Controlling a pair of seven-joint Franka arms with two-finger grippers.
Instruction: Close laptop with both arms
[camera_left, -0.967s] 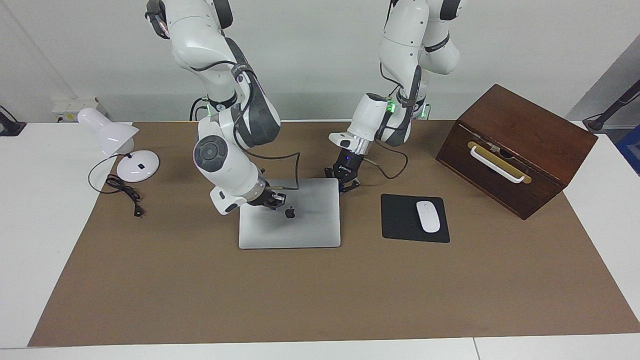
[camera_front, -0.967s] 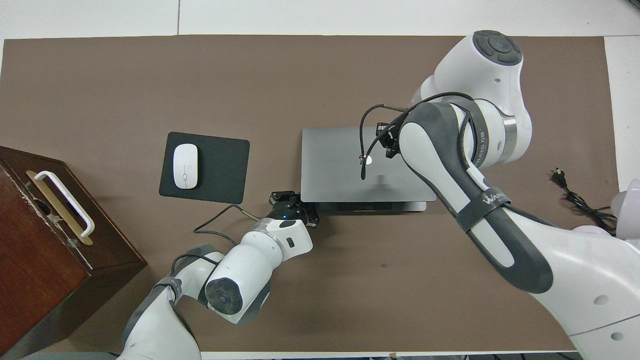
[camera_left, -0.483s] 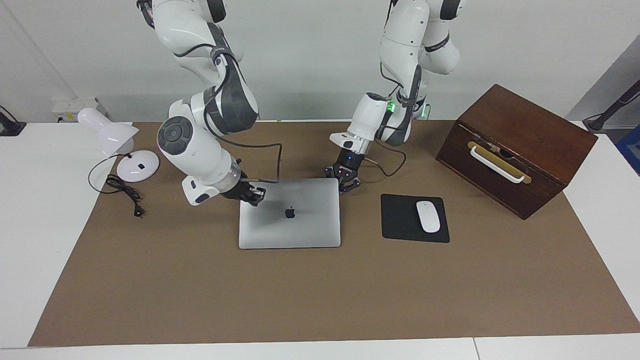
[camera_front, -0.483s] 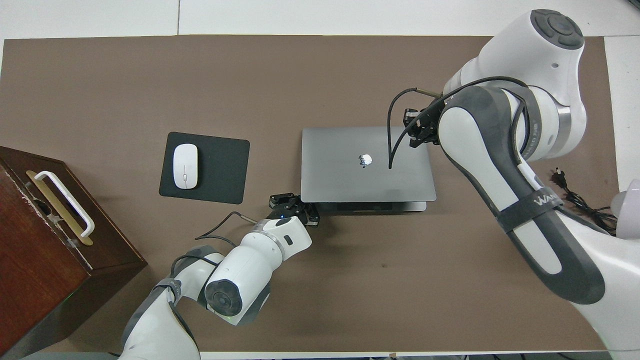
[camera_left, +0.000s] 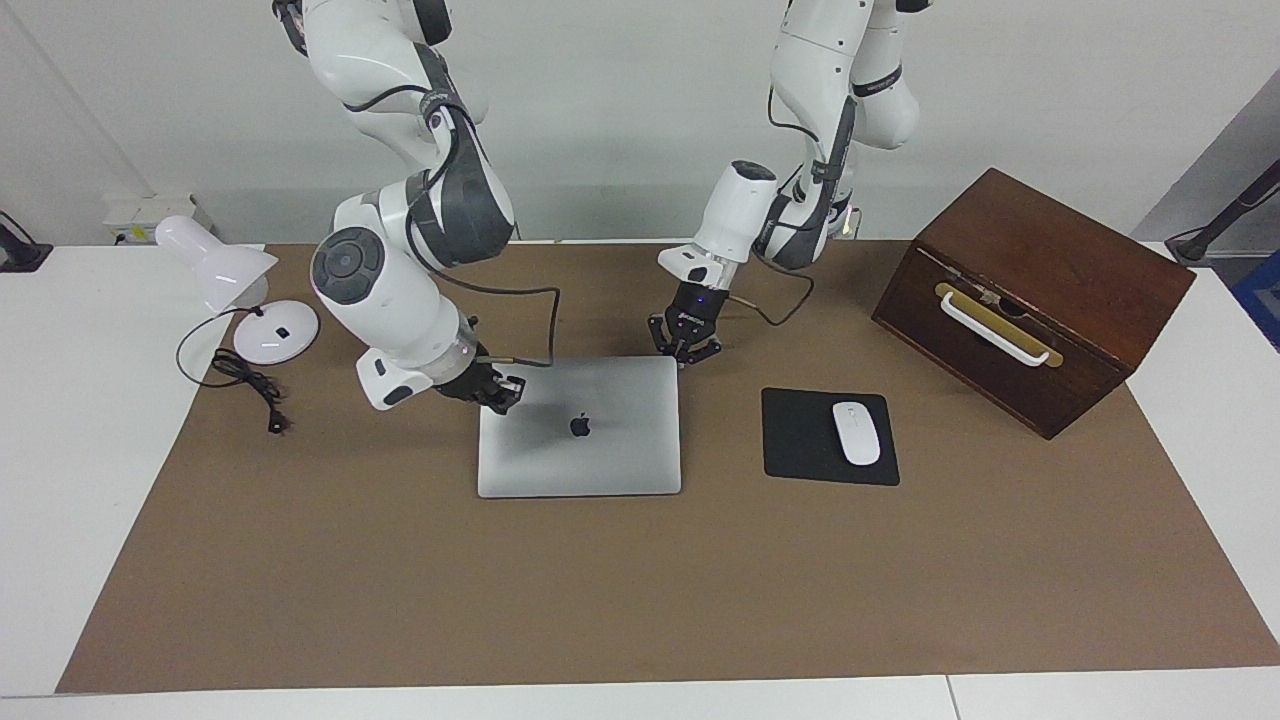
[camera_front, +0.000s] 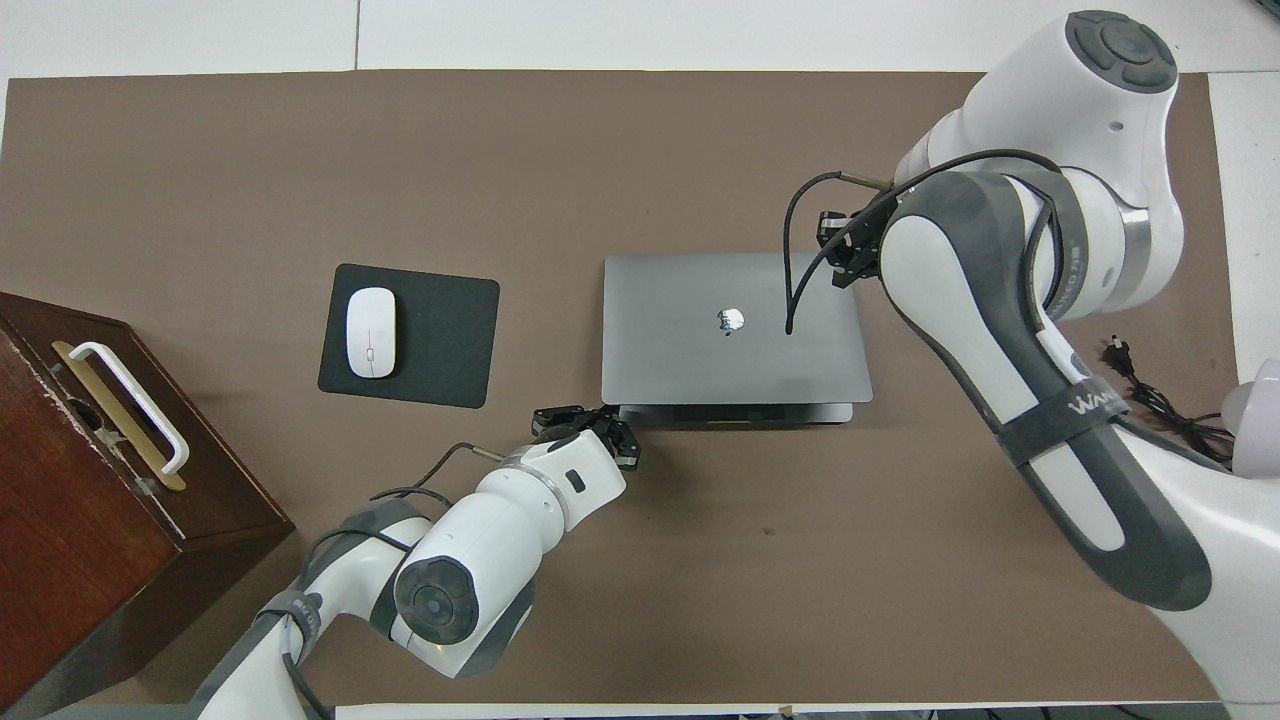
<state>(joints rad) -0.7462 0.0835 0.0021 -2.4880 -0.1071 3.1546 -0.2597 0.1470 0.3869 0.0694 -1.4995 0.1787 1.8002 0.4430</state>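
laptop (camera_left: 579, 427): lid down flat | left end effector (camera_left: 685, 351): fingers spread wide, just above its corner, as the facing view shows | right end effector (camera_left: 503, 392): cannot tell, at the other robot-side corner

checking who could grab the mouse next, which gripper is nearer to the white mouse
Left. The left gripper hangs at the laptop corner nearest the mouse pad that bears the white mouse. The right gripper is over the laptop's corner toward the right arm's end.

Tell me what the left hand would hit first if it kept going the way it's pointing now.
Probably the laptop. The left hand points down at the laptop's corner nearest the robots on the mouse pad end. Depth is unclear, so it could just miss and meet the brown table mat.
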